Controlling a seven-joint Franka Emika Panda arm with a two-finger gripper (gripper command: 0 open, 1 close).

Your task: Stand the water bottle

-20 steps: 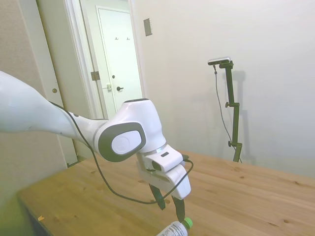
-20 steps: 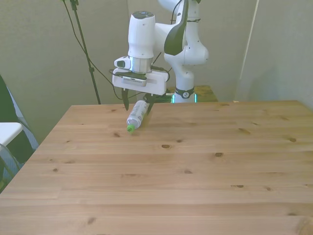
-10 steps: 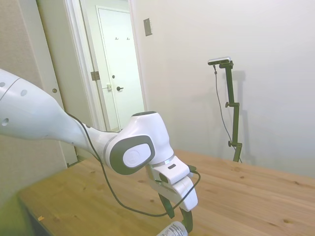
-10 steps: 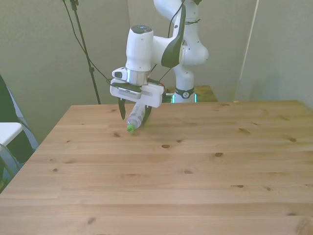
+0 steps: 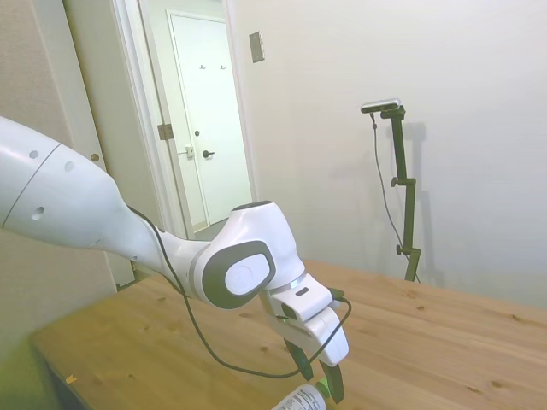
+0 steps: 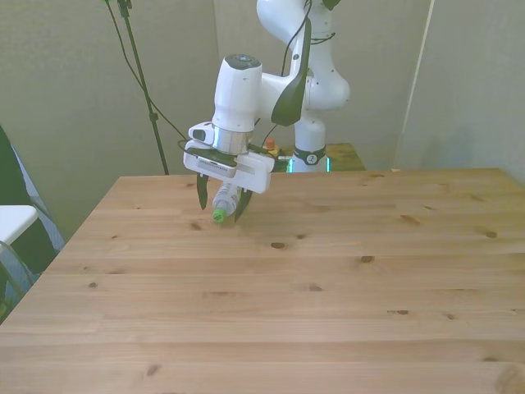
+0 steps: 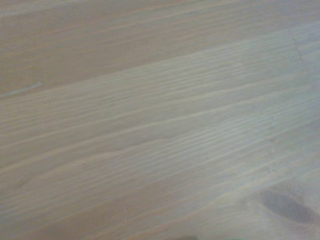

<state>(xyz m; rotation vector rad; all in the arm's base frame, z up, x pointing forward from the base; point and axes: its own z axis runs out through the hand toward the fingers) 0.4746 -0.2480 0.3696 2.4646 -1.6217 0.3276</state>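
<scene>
Your water bottle (image 6: 223, 202) lies on its side on the wooden surface (image 6: 328, 279), close to the far edge and toward the far corner on the front view's left. Its green cap (image 6: 219, 216) points toward the near edge. In the front view you see only the cap and a short stretch of clear body; the rest is hidden behind the white bar of the claw (image 6: 220, 205).

The claw stands spread, one dark finger on each side of the bottle. From the front view you cannot confirm that either finger touches the plastic, so treat the bottle as straddled, not gripped. The fingertips reach down to about the level of the surface.

In the side view the bottle (image 5: 301, 399) is cut off by the lower edge of the picture: only part of the labelled body and a sliver of green cap show, just beside the claw (image 5: 318, 383). The label's print is too small to read. The arm's black cable (image 5: 222, 354) loops below the wrist and hangs near the surface.

The wrist view gives you nothing but blurred wood grain (image 7: 150, 130) and one dark knot (image 7: 285, 205); the bottle does not appear in it.
</scene>
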